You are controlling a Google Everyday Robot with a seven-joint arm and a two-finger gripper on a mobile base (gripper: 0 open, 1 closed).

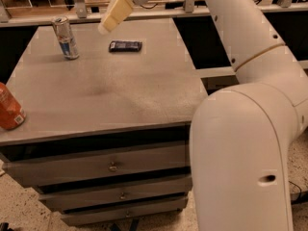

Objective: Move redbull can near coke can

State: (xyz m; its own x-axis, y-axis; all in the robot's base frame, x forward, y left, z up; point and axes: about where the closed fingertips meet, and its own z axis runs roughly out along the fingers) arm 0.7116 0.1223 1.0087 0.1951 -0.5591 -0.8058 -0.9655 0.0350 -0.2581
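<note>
The redbull can, slim and silver with blue panels, stands upright at the far left of the grey cabinet top. The coke can, wider and orange-red with a white patch near its base, stands at the near left edge, partly cut off by the frame. My gripper hangs above the far side of the top, to the right of the redbull can and apart from it. It holds nothing that I can see.
A flat dark packet lies on the top right of the redbull can, under the gripper. My white arm fills the right of the view. The cabinet has drawers in front. Railings stand behind.
</note>
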